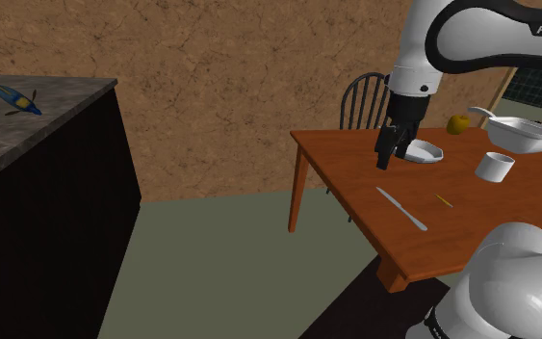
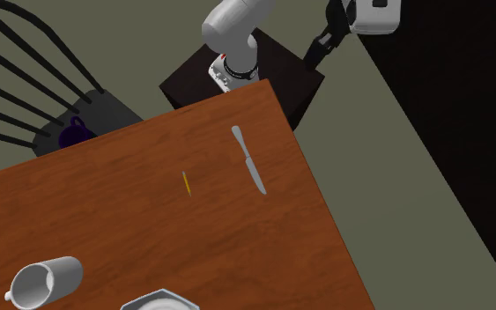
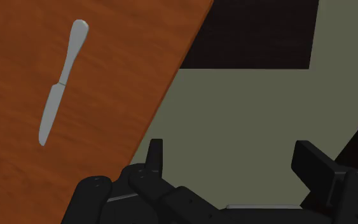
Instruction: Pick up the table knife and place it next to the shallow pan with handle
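Observation:
The grey table knife (image 1: 400,208) lies flat on the brown wooden table (image 1: 355,178), near the edge closest to the stand; it also shows as the knife (image 2: 248,159) and the knife (image 3: 59,86). A white shallow pan (image 1: 527,136) with a curved handle stands at the table's far right in the shoulder view. My black gripper (image 1: 384,160) hangs open and holds nothing. It is high above the table's edge, and the gripper (image 2: 314,55) is apart from the knife. Between the spread fingers (image 3: 313,164) of the gripper (image 3: 233,162) the floor shows, with the knife off to one side.
On the table stand a small white dish (image 1: 425,152), a white mug (image 1: 495,166), a yellow apple (image 1: 458,124) and a thin yellow stick (image 1: 443,200). A dark chair (image 1: 363,99) is behind the table. A dark counter (image 1: 38,183) fills the shoulder view's left.

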